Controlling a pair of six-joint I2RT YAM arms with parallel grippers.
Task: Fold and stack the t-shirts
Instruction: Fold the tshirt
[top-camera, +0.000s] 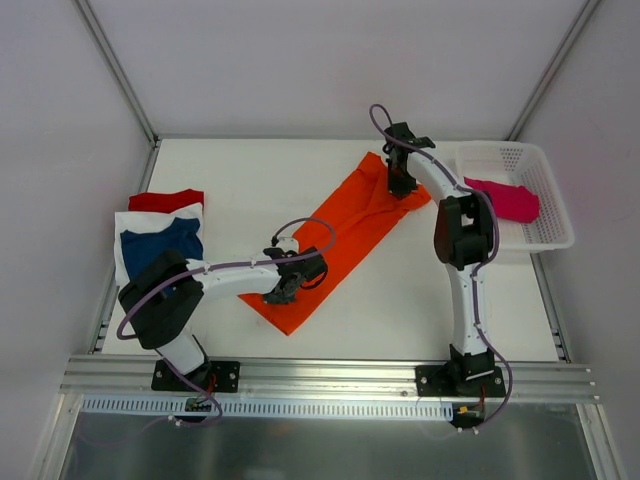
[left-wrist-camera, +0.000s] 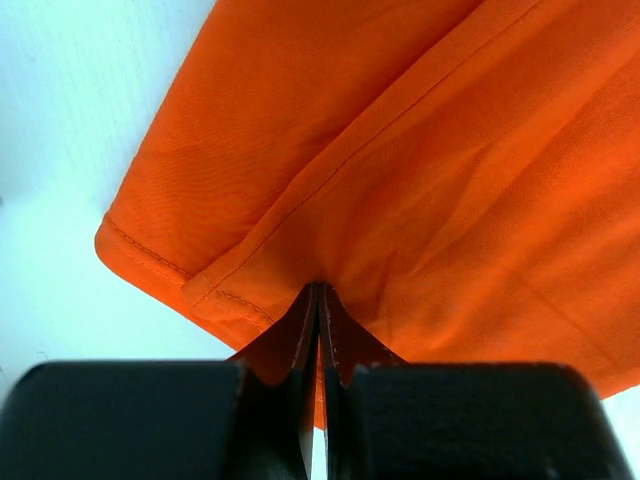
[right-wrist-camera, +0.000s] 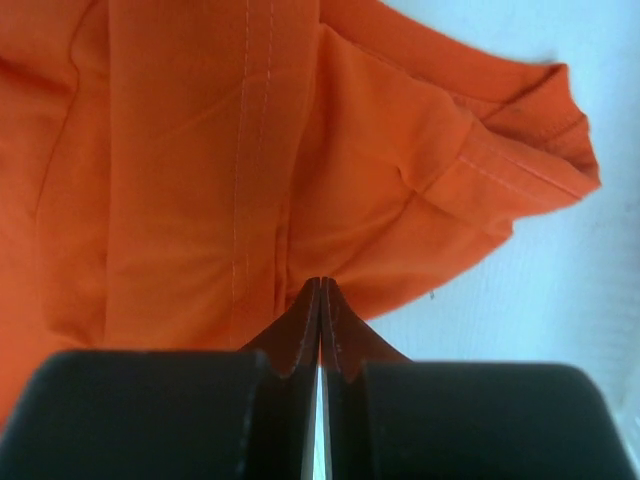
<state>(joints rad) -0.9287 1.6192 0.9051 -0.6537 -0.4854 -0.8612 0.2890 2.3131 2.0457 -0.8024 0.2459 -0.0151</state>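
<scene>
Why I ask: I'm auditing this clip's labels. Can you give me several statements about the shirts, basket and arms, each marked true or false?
1. The orange t-shirt lies diagonally across the table. True.
2. The jaws of the left gripper stand wide open over bare table. False: they are shut on the orange t-shirt's near edge.
3. The jaws of the right gripper are shut on the orange t-shirt's far end. True.
4. The pink t-shirt tops the pile at the left. False: it lies in the white basket at the right.
5. The navy t-shirt lies on the white t-shirt. True.
</scene>
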